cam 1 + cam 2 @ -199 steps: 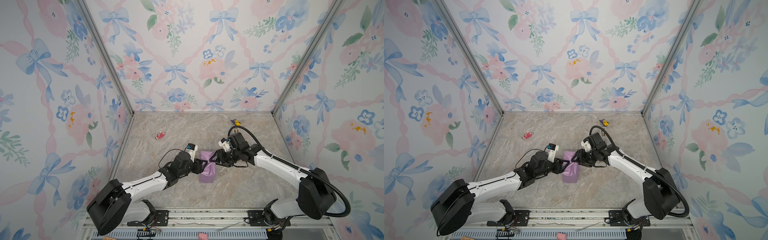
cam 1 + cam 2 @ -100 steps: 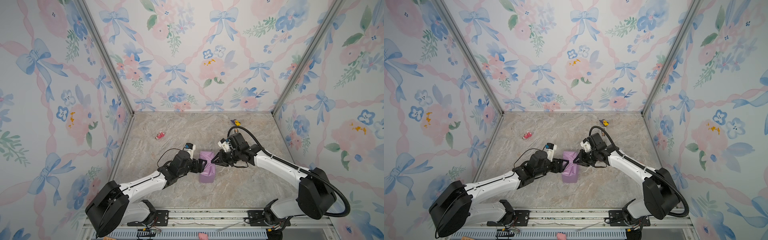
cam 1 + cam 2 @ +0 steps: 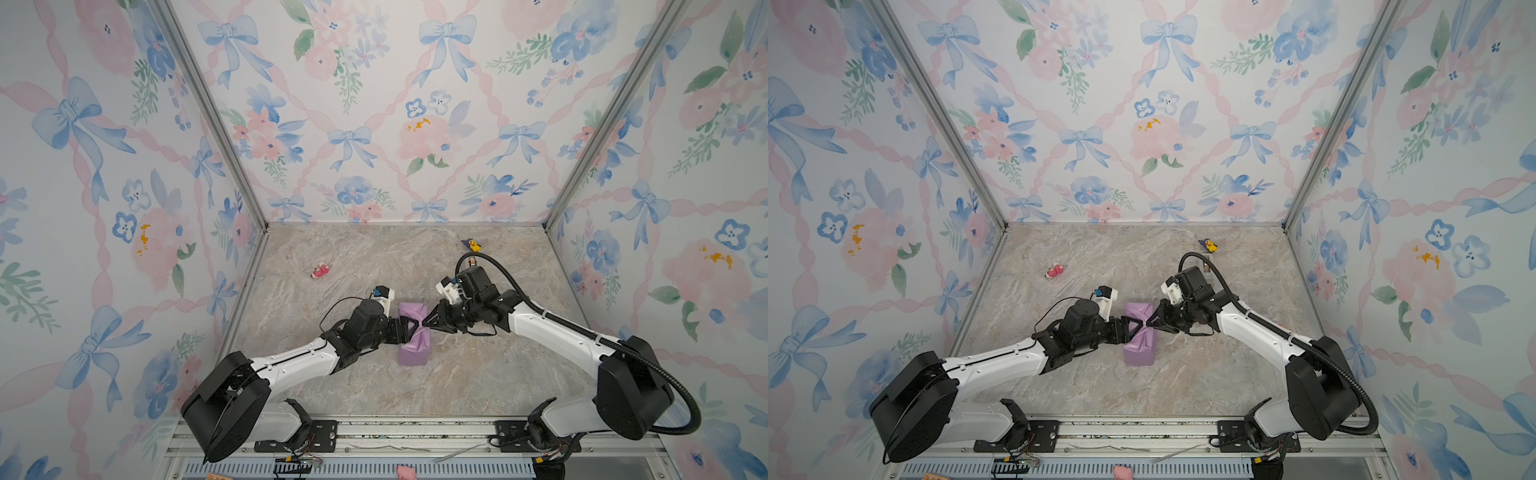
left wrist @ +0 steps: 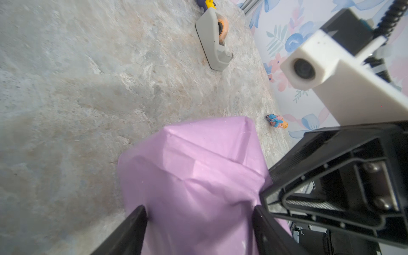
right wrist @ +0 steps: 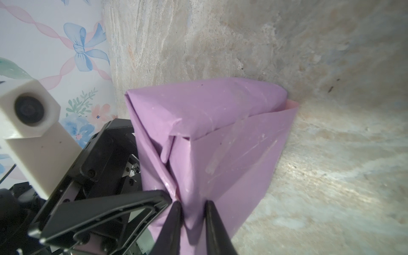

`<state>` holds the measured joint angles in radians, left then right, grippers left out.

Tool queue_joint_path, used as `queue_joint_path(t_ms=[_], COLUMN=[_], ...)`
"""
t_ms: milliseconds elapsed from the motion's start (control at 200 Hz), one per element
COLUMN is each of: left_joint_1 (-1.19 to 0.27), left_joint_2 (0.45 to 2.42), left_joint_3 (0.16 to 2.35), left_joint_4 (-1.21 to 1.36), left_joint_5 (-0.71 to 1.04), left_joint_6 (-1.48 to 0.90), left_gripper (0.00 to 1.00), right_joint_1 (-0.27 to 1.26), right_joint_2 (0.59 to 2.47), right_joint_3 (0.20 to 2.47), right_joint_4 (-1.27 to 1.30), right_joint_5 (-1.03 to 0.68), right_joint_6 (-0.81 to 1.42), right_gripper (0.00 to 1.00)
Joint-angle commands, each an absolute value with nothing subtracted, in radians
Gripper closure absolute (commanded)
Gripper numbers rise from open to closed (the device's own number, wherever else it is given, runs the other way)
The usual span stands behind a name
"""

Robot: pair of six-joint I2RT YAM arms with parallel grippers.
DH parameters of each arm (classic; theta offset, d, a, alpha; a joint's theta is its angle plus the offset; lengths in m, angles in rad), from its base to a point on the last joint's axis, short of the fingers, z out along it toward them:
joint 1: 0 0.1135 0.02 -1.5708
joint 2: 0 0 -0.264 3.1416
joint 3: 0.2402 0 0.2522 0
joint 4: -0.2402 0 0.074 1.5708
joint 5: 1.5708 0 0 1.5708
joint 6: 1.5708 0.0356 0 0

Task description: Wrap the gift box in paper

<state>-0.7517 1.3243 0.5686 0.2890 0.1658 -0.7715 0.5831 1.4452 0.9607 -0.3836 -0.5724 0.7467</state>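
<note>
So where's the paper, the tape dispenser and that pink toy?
paper (image 3: 413,353): in a top view, middle.
tape dispenser (image 4: 210,47): left wrist view, grey body.
pink toy (image 3: 321,271): in a top view, back left.

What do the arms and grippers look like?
White links, black joints and bases on left arm and right arm. Black left gripper and right gripper, triangular open-frame fingers, white camera block on each. Corrugated black hose along the right arm; thin black wire on the left.

Tape dispenser (image 4: 215,42), pink toy (image 3: 320,271), yellow toy (image 3: 472,246)
</note>
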Motion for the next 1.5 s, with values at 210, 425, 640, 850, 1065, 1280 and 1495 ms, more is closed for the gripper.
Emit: queue_joint_path(t_ms=[210,425,640,850,1065,1280,1495], left_joint_1=[-0.744,-0.744,-0.744,-0.745,-0.742,-0.738,-0.735], left_joint_2=[1.395,1.375,1.356,1.352,1.353,1.352,1.362], left_joint_3=[0.530,0.525,0.516,0.518,0.520,0.525,0.532], left_joint_4=[0.090,0.067,0.056,0.058,0.057,0.058,0.057], left_joint_5=[0.085,0.063,0.040,0.027,0.018,0.002,0.006], left_joint_6=[-0.698,-0.683,-0.678,-0.684,-0.691,-0.692,-0.691], left_gripper=[0.25,0.25,0.24,0.24,0.24,0.24,0.24], right_joint_1=[0.467,0.187,-0.002,-0.090,-0.113,-0.121,-0.126], right_joint_2=[1.310,1.348,1.623,1.904,2.077,2.168,2.200], right_joint_3=[0.999,1.033,1.179,1.360,1.516,1.601,1.621], right_joint_4=[-0.553,-0.550,-0.482,-0.418,-0.452,-0.544,-0.629], right_joint_5=[-0.476,-0.549,-0.641,-0.787,-0.837,-0.877,-0.873], right_joint_6=[0.592,0.354,0.156,0.100,0.050,-0.001,-0.052], right_gripper=[0.64,0.64,0.68,0.69,0.67,0.67,0.67])
